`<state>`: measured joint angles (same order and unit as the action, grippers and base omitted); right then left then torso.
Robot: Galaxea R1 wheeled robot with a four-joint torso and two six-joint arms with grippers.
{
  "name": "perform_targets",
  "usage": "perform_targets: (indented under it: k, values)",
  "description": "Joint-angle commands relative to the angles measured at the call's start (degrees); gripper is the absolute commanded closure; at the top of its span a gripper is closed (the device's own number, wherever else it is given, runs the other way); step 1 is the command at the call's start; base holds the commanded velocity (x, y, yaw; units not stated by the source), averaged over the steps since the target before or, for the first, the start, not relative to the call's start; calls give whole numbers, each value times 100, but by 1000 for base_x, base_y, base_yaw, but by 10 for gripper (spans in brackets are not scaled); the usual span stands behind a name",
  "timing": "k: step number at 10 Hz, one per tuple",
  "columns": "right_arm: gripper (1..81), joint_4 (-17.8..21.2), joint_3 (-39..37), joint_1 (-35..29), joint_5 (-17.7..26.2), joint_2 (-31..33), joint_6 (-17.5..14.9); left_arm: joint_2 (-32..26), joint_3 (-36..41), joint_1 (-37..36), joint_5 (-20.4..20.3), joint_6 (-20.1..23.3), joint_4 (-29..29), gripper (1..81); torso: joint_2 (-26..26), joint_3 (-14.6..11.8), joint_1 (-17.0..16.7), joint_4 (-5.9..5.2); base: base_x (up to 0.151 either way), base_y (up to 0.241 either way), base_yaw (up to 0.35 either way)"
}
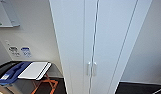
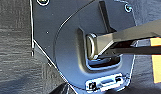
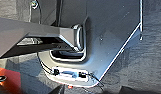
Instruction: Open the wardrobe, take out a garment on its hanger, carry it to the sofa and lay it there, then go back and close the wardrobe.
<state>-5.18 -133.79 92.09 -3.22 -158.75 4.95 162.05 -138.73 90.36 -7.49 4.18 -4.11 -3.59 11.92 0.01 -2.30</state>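
Claw status first: left claw (image 2: 63, 90) and right claw (image 3: 58, 90) each show as no more than a dark sliver at the rim of their wrist cameras, but both are open, and I see nothing clamped in them. Both wrist cameras are looking down past the robot's own dark plate and bar at a dark, grained floor (image 2: 13, 50). There's a strip of orange (image 2: 157, 60) beside the plate on the left wrist feed, and an orange patch (image 3: 8, 80) on the right wrist feed too. Up on the head camera, the wardrobe (image 1: 106, 37) is right in front of me, tall and white, running from the top of the frame to the bottom. Its two doors are shut, meeting at a thin dark seam down the middle. The pair of small white handles (image 1: 91, 68) sits upright, one on each side of that seam, just beside each other. Off the wardrobe's left side I've got a pale wall with a couple of small stickers (image 1: 19, 51) and a white board (image 1: 6, 12) mounted higher up. Below those, near the wardrobe's left edge, stands a dark bin (image 1: 3, 67) with a blue flap (image 1: 12, 72) and, beside it, a white-topped folding stool. The stool's orange legs stand on the dark floor beside the bin. On the wardrobe's right side there's plain grey wall (image 1: 151, 50) down to a white skirting and dark floor.
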Motion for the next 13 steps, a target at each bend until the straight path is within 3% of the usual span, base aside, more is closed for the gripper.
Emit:
perform_targets:
  k: [1, 4, 7, 9, 13]
  values:
    - [10, -18, 3, -124, 366, 77, -12, -58, 30, -92, 344, -5, -134, 10, 0, 0, 0, 0, 135, 0, 0]
    - [10, -18, -49, -133, 366, 69, -20, -41, 30, -92, 353, -5, -134, 10, 2, 2, 5, 0, 100, 0, 0]
    - [10, 8, 37, -212, 374, 86, -12, -49, 65, -92, 362, -5, -142, 10, 5, 2, 9, 0, 0, 0, 0]
    - [10, 17, 671, -370, 392, 446, -12, -357, 417, -180, 362, -14, -134, 10, 2, 2, 7, 0, 0, 0, 0]
    - [10, 17, 3077, -1002, 375, 2210, 50, -1884, 2444, -689, 371, -84, -117, 10, 2, 2, 7, 0, 0, 0, 0]
